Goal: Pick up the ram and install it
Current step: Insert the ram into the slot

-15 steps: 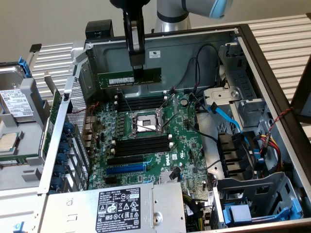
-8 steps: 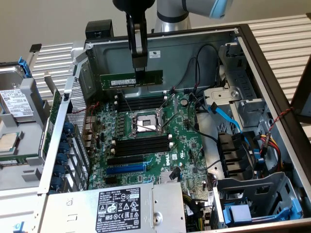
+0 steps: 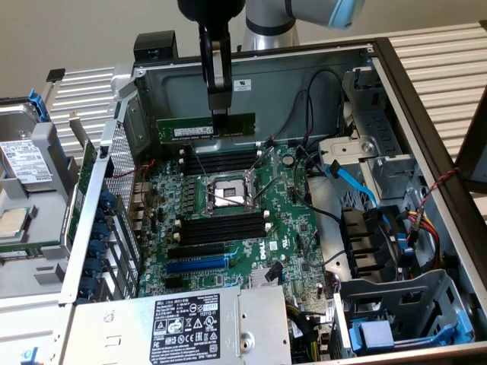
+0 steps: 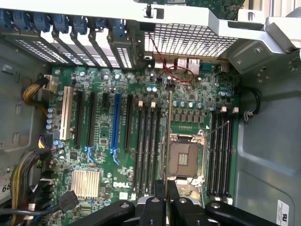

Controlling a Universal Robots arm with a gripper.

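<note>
My jaws are clenched on the ram, pinching its upper edge a little off the middle of its length, toward the exterior view's right. The stick hangs from me on edge, chips and white label showing. It is lifted clear of the motherboard inside the open case and touches nothing but me.

What matters is how the stick lines up with the slots. Its long axis lies level and runs the same way as the black memory slots, so I judge it needs no turning. In the wrist view I look down its thin edge. It draws a fine line along the side of the CPU socket, just beside the bank of slots nearer the blue expansion slot. The other bank lies well apart, past the socket. Because the stick is raised, I cannot tell exactly which strip of board sits beneath it. It looks beside a slot rather than over one.
</note>
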